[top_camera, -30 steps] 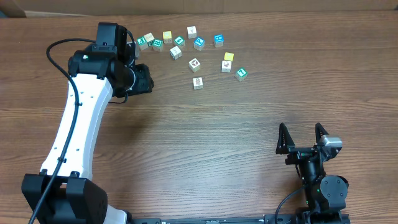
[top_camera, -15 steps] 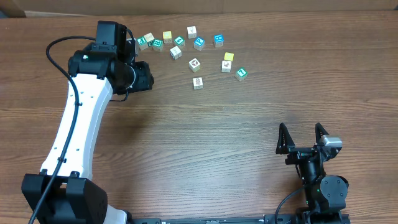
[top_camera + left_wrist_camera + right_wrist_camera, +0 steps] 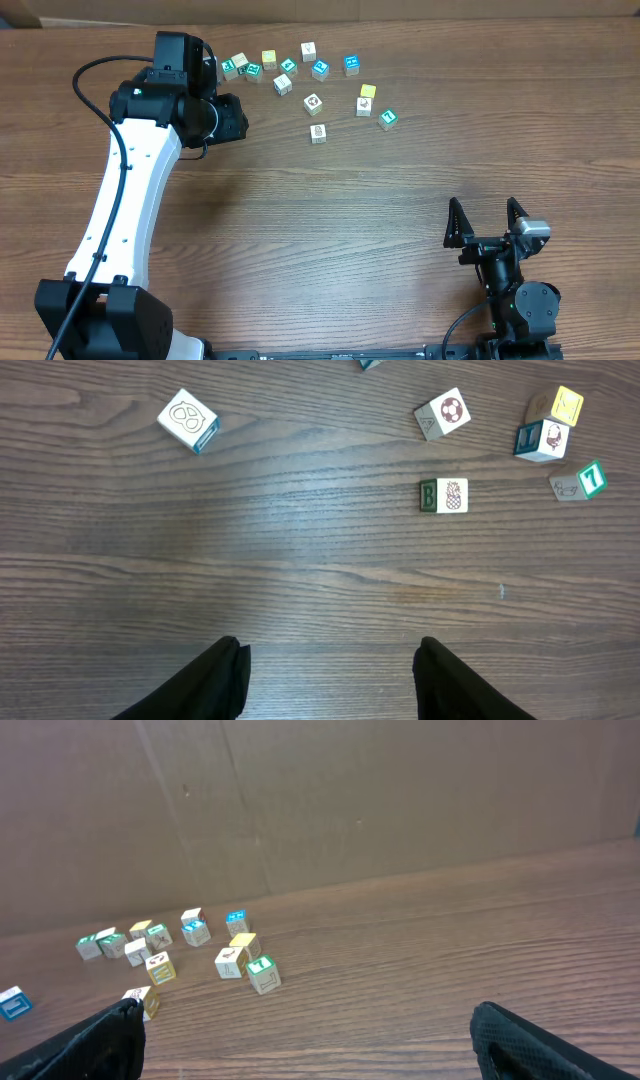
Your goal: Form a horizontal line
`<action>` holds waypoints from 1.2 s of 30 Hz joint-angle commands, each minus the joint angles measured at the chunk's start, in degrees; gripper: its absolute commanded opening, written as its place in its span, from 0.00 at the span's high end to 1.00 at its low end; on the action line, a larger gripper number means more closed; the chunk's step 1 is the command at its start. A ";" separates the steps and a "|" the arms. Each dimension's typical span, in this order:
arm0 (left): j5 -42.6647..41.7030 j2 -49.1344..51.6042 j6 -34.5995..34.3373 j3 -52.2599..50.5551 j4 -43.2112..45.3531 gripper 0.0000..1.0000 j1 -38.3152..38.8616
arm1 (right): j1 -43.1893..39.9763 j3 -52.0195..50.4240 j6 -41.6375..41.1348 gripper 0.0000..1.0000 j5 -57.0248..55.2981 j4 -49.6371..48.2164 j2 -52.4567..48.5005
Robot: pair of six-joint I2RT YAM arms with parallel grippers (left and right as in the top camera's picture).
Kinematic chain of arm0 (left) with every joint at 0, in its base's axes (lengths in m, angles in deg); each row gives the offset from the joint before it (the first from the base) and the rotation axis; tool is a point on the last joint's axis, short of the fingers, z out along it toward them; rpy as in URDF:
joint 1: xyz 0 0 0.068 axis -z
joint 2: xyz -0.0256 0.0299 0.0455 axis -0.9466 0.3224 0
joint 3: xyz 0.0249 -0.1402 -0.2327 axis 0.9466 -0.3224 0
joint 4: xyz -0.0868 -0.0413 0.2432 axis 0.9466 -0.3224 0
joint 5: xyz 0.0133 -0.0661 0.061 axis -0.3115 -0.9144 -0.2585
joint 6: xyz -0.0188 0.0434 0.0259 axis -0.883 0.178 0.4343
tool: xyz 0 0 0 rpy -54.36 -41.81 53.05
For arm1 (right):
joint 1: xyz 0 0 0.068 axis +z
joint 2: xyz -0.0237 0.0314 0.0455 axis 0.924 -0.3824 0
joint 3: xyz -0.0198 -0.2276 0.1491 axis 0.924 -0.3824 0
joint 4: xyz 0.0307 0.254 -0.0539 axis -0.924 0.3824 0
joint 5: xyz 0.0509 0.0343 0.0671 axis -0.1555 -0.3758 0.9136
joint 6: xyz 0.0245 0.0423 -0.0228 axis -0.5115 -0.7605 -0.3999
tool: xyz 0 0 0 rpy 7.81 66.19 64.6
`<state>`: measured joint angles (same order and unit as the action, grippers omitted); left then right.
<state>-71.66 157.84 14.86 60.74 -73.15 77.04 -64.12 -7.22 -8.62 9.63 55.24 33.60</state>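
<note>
Left claw [image 3: 330, 652] has edged toward the scattered picture cubes [image 3: 313, 103], half-open, empty; right claw [image 3: 305, 1017] wide, empty

I work on a dark wood-grain table [image 3: 400, 200] with a brown cardboard wall [image 3: 350, 800] standing along its far edge. Near that edge a yellow cube [image 3: 269, 59] lies towards the left. A second yellow cube [image 3: 368, 91] sits further right and nearer me, well apart from the first.

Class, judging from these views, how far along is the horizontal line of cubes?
Done: nothing yet; the cubes lie scattered, no straight row of four. In hand: the left gripper hovers empty and open near them; the right gripper sits open, away. Left: all the lining up.
</note>
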 commanded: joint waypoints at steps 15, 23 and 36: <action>3.15 3.98 -0.72 0.48 0.57 0.49 -0.20 | -0.26 -0.59 0.42 0.00 0.11 -0.35 0.61; 4.55 4.59 -0.74 0.50 4.70 0.71 -0.26 | -0.26 -0.59 0.44 0.00 0.11 -0.33 0.61; 4.33 4.94 -3.13 5.09 3.08 0.88 -0.94 | -0.26 -0.59 0.44 0.00 0.11 -0.33 0.61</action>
<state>-67.73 162.34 13.00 64.61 -69.70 75.92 -64.12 -7.22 -8.64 9.61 55.24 33.60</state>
